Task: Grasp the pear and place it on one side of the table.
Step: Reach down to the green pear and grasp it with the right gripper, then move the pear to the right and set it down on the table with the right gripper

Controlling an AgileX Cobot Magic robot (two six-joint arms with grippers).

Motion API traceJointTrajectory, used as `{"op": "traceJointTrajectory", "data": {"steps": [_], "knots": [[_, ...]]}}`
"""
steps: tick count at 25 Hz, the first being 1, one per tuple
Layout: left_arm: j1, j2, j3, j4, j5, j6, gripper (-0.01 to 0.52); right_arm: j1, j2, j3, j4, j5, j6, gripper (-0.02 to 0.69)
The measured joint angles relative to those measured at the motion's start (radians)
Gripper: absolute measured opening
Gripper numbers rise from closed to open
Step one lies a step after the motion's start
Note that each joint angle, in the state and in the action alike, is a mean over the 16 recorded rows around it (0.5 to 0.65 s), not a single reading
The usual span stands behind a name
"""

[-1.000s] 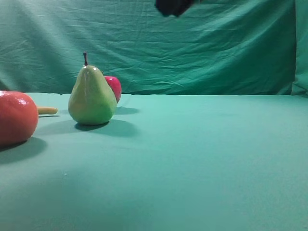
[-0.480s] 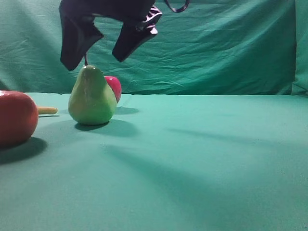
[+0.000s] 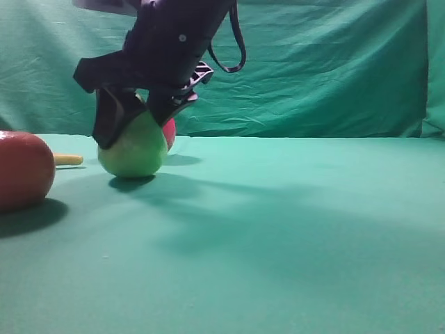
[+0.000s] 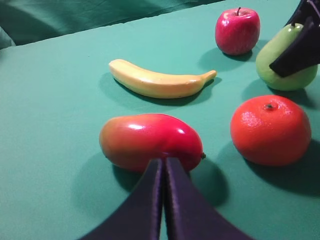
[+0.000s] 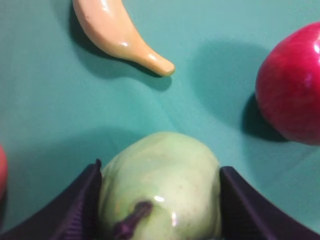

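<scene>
The yellow-green pear stands on the teal table at the left. My right gripper has come down over it from above, with one dark finger pressed on each side. From the right wrist, the pear fills the gap of the gripper and both fingers touch its skin; its brown stem points at the camera. The pear and a right finger also show at the left wrist view's right edge. My left gripper is shut with nothing in it, its tips in front of a red mango.
A red apple sits just behind the pear. A large orange-red round fruit lies at the left edge, with a yellow banana behind it. Wrinkled green cloth hangs at the back.
The right arm came in from the top, dropped over the pear with its jaws wide, and now has its fingers closed against the pear's sides. The pear has not moved.
</scene>
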Motion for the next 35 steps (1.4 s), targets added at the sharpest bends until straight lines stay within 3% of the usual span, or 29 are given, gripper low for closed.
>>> {"op": "traceJointTrajectory", "data": {"steps": [4, 10, 21, 28, 35], "knots": [[0.000, 0.000, 0.000, 0.000, 0.000, 0.000, 0.000, -0.078, -0.099, 0.043, -0.019, 0.071, 0.049, 0.418], [0.000, 0.000, 0.000, 0.000, 0.000, 0.000, 0.000, -0.245, -0.303, 0.231, -0.053, 0.126, 0.124, 0.417], [0.000, 0.000, 0.000, 0.000, 0.000, 0.000, 0.000, -0.445, -0.454, 0.653, -0.086, -0.100, 0.154, 0.417], [0.000, 0.000, 0.000, 0.000, 0.000, 0.000, 0.000, -0.459, -0.445, 0.720, -0.086, -0.195, 0.143, 0.498], [0.000, 0.000, 0.000, 0.000, 0.000, 0.000, 0.000, -0.459, -0.572, 0.696, -0.086, -0.108, 0.144, 0.561]]}}
